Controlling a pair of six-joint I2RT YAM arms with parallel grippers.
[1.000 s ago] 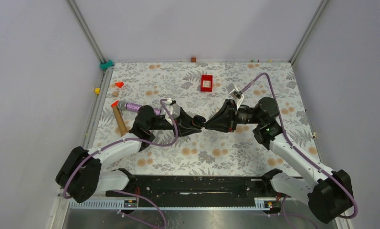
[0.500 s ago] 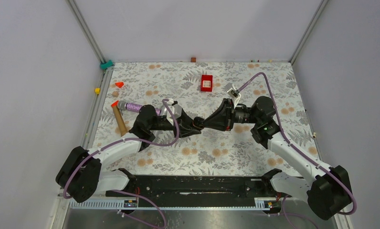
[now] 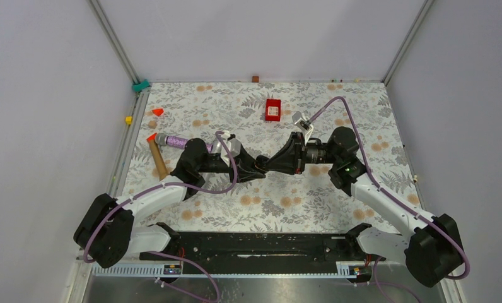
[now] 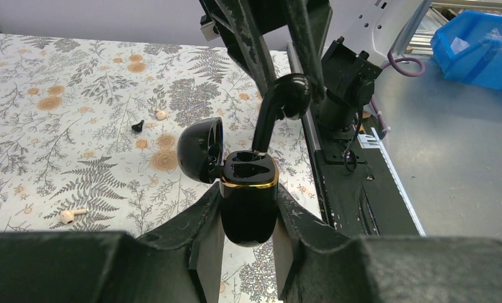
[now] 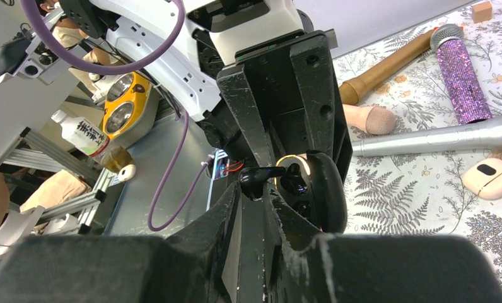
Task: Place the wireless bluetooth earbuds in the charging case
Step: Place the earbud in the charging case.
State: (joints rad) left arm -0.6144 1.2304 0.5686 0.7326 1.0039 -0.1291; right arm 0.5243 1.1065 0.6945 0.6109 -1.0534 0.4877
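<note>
The glossy black charging case (image 4: 248,202) stands upright between my left gripper's (image 4: 250,201) fingers, gold rim up, its lid (image 4: 200,150) hinged open to the left. My right gripper (image 5: 253,189) is shut on one black earbud (image 4: 285,100). The earbud's stem points down, and its tip sits at the mouth of the case's right slot (image 4: 256,151). In the top view the two grippers meet tip to tip above mid-table (image 3: 263,168). A tiny black piece (image 4: 137,126) lies on the cloth; I cannot tell whether it is the other earbud.
A red box (image 3: 273,110) lies behind the grippers. A purple microphone (image 3: 179,141), a tan microphone (image 3: 158,161) and orange cones (image 3: 157,112) are at the left. A beige earbud (image 4: 72,215) lies on the cloth, and a pink case (image 5: 486,177) and silver microphone (image 5: 437,139) sit under the left arm.
My right arm has moved only slightly left and down, keeping the earbud at the open case. The left arm has held nearly still with the case.
</note>
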